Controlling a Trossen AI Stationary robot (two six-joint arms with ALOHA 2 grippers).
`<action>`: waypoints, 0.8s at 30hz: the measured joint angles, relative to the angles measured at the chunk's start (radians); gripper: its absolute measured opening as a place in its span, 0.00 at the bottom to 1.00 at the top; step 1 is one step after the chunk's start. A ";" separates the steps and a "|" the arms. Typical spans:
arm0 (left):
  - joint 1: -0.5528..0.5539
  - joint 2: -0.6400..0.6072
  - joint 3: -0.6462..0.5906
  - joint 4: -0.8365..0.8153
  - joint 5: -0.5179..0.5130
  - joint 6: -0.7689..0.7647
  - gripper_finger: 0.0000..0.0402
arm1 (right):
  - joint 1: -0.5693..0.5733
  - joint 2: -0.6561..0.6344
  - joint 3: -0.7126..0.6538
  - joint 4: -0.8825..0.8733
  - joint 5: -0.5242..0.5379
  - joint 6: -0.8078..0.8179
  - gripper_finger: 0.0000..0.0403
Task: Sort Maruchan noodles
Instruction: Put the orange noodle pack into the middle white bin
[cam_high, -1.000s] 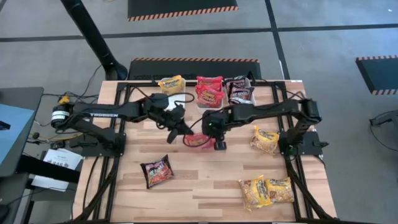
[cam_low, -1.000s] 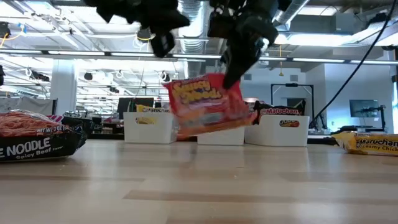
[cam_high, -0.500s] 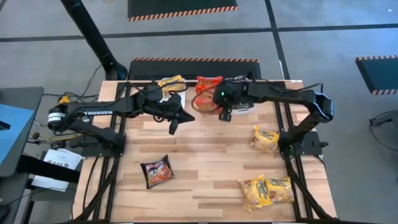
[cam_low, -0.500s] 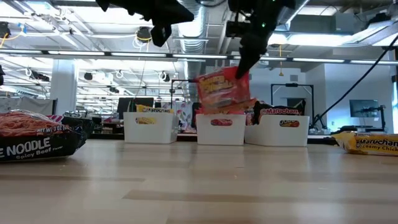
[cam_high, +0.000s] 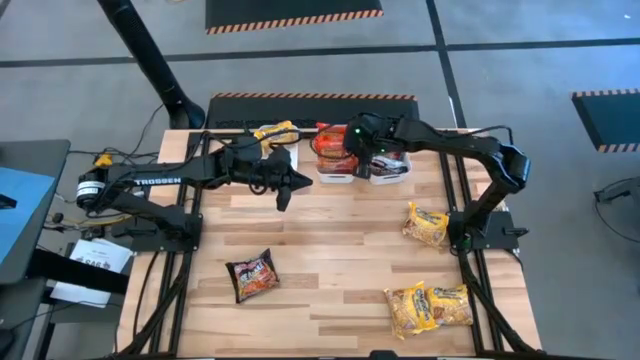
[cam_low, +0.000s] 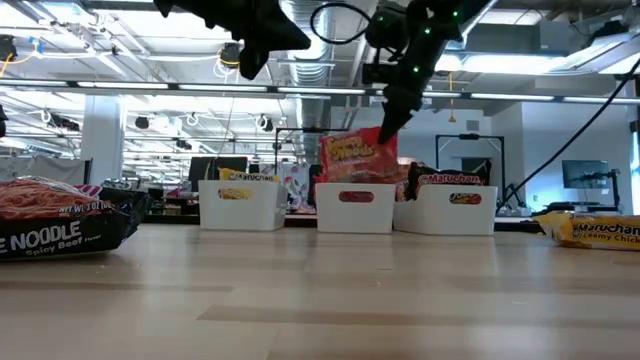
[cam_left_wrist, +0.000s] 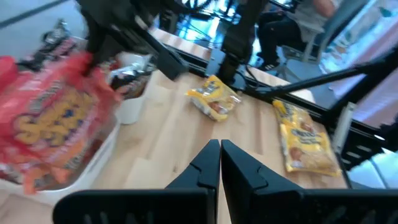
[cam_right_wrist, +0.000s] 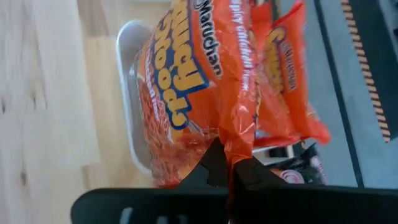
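My right gripper (cam_high: 354, 152) is at the table's far edge, over the middle white bin (cam_high: 336, 177), and is shut on a red Maruchan packet (cam_low: 357, 158). A second red packet (cam_right_wrist: 292, 81) lies in that bin. The left bin (cam_low: 238, 205) holds a yellow packet (cam_high: 275, 133). The right bin (cam_low: 458, 210) holds dark packets (cam_high: 388, 150). My left gripper (cam_high: 286, 190) hovers shut and empty, in front of the left and middle bins. On the table lie a dark packet (cam_high: 251, 275) and yellow packets (cam_high: 426, 225) (cam_high: 428, 306). My right gripper pinches the red packet's crimped edge (cam_right_wrist: 239, 132) between its two fingers. The fingers come slanting down from the near right. The packet hangs below them, nearly upright, and its lower end (cam_low: 356, 180) dips behind the middle bin's rim.
The three bins stand side by side along the far edge. Black frame rails run along the table's left and right sides (cam_high: 462, 255). Bare wood lies in the middle of the table (cam_high: 340, 250). The low view shows a dark packet (cam_low: 60, 222) close at left.
My right gripper has carried the red packet from the table's middle toward the far edge and up. The packet has swung from hanging tilted to hanging upright over the middle bin. My left gripper has moved a little toward the far edge and up and tipped up closer to level.
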 joint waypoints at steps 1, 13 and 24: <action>0.000 0.000 0.000 0.000 -0.011 0.000 0.00 | 0.000 0.008 -0.001 -0.003 0.000 0.000 0.01; 0.000 0.000 0.000 -0.018 -0.043 0.020 0.00 | 0.042 0.079 0.000 0.077 0.025 0.061 0.01; 0.000 0.000 0.000 -0.032 -0.043 0.045 0.00 | 0.041 0.078 0.000 0.019 0.028 0.090 0.03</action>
